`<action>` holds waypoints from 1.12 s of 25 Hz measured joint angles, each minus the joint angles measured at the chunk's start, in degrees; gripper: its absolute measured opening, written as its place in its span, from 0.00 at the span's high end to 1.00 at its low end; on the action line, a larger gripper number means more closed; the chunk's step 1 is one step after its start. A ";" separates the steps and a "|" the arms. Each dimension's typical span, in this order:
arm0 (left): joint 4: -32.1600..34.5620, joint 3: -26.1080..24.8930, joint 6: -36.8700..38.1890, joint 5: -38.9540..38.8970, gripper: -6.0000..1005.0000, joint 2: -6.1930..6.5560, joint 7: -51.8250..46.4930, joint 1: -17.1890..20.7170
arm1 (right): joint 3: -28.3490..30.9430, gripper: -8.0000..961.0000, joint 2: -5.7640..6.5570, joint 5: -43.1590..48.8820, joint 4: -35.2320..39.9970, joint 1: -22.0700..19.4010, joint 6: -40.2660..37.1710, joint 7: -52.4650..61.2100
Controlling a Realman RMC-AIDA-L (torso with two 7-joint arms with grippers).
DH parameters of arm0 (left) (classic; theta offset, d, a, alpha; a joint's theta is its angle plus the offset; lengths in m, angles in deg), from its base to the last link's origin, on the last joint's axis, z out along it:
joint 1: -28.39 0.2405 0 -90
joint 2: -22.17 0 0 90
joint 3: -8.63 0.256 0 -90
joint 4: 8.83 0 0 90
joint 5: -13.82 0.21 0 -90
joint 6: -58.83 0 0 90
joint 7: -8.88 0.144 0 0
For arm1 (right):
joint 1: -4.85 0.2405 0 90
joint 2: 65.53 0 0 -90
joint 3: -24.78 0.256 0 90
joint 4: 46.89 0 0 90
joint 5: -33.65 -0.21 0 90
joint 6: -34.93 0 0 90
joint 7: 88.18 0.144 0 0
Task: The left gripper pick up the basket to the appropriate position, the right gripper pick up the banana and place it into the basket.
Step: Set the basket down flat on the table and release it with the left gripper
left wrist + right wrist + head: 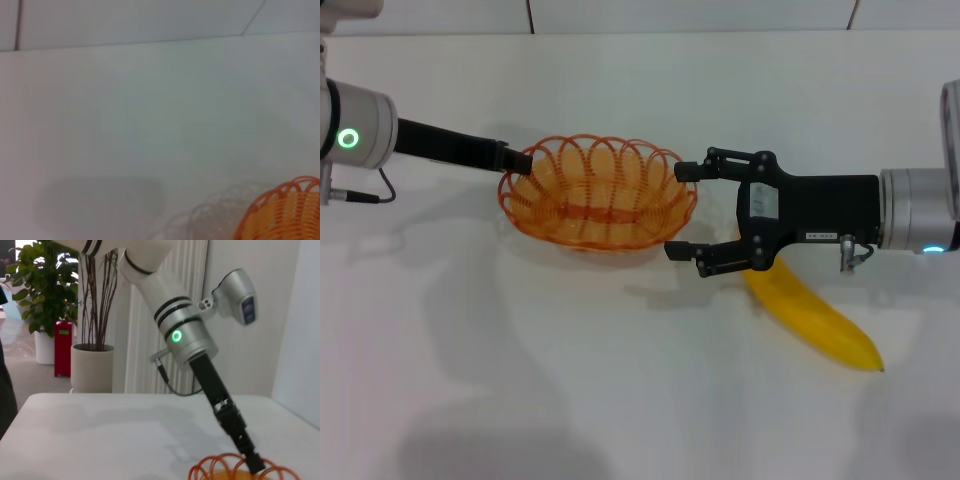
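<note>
The orange wire basket is near the table's middle, its cast shadow offset from it in the left wrist view. My left gripper comes in from the left and is shut on the basket's left rim. The right wrist view shows that arm's tip on the basket rim, and a corner of the basket shows in the left wrist view. My right gripper is open and holds nothing, right beside the basket's right rim. The yellow banana lies on the table, its upper end hidden under that gripper's lower finger.
The white table has free room in front and at the back. Its far edge meets a wall. Beyond the table, the right wrist view shows a potted plant and a red stand.
</note>
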 joint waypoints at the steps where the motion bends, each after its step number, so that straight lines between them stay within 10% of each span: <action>1: -0.28 0.00 -0.34 0.01 0.92 0.00 -0.12 0.10 | 0.00 0.06 -0.03 -0.32 -0.01 0.00 0.00 0.00; 28: -3.28 0.24 -1.71 1.23 0.90 0.18 -2.24 -0.88 | 0.00 0.05 -0.08 -1.19 -0.02 0.27 0.00 0.00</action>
